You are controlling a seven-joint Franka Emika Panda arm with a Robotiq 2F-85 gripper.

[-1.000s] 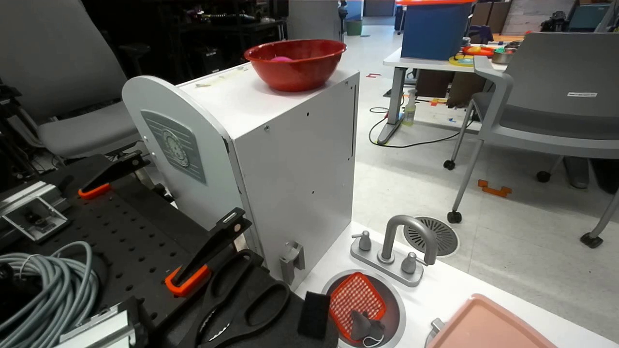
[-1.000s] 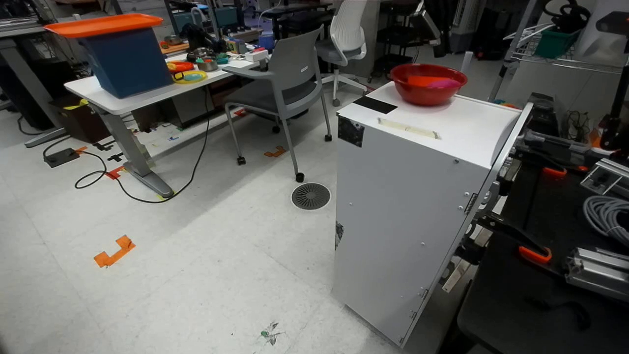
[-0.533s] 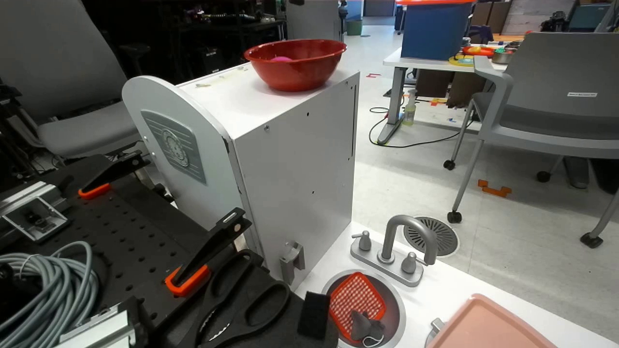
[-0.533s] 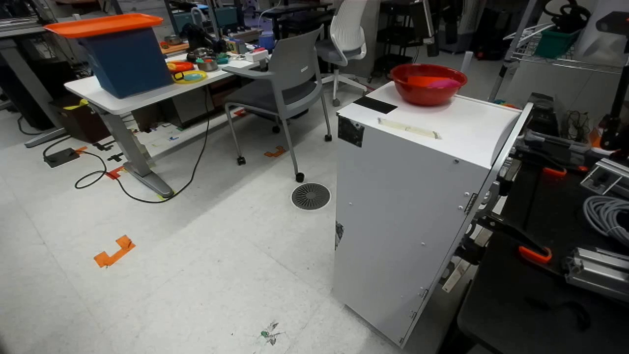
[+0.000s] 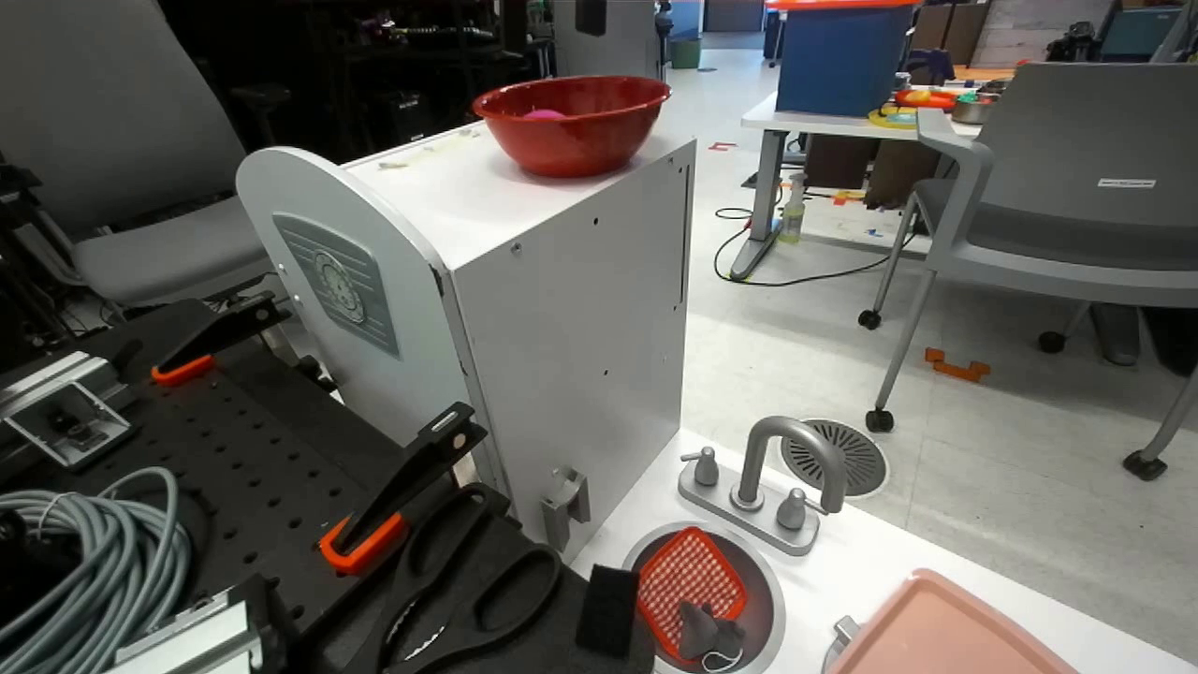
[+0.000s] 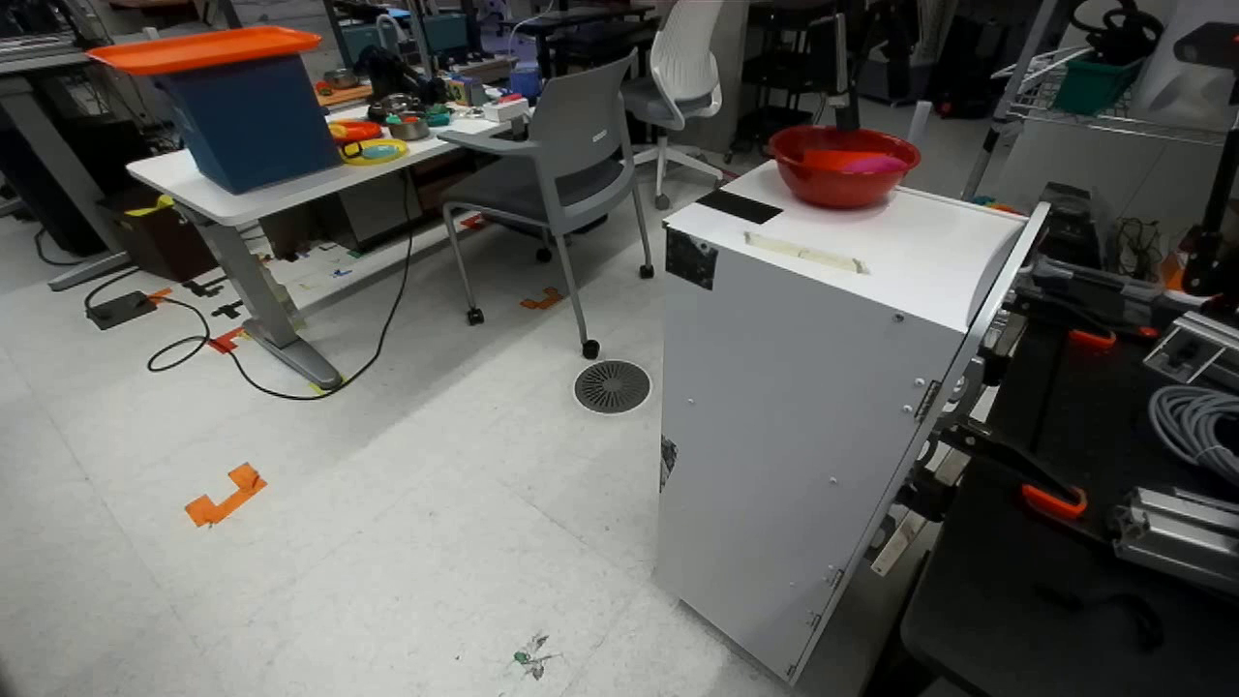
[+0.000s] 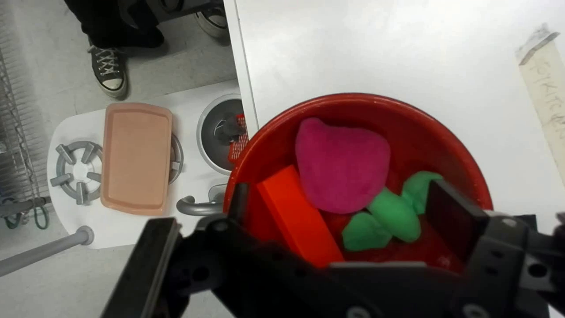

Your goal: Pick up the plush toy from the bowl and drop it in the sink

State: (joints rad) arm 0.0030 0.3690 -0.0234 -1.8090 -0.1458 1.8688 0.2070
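Observation:
The magenta plush toy (image 7: 395, 215) with green leaves lies inside the red bowl (image 7: 353, 99). My gripper (image 7: 345, 207) is open above the bowl, its fingers wide apart with nothing held. From the wrist, the right finger (image 7: 454, 218) hides a bit of the toy's right end. In an exterior view the spread gripper (image 5: 554, 33) hangs over the bowl (image 5: 580, 140), tips above the rim. Down beside the cabinet is the sink (image 5: 775, 599), a round grey basin holding a red mesh basket and a dark grey soft item.
Also in the bowl is an orange block (image 7: 304, 221). The bowl stands on the white cabinet (image 5: 571, 328). A grey faucet (image 5: 796, 431) rises over the sink, with a pink tray (image 5: 945, 627) nearby. Someone's shoe (image 7: 108, 70) shows on the floor.
My gripper has come down toward the bowl in both exterior views, and its jaws have spread. The bowl and the things around the sink have stayed put.

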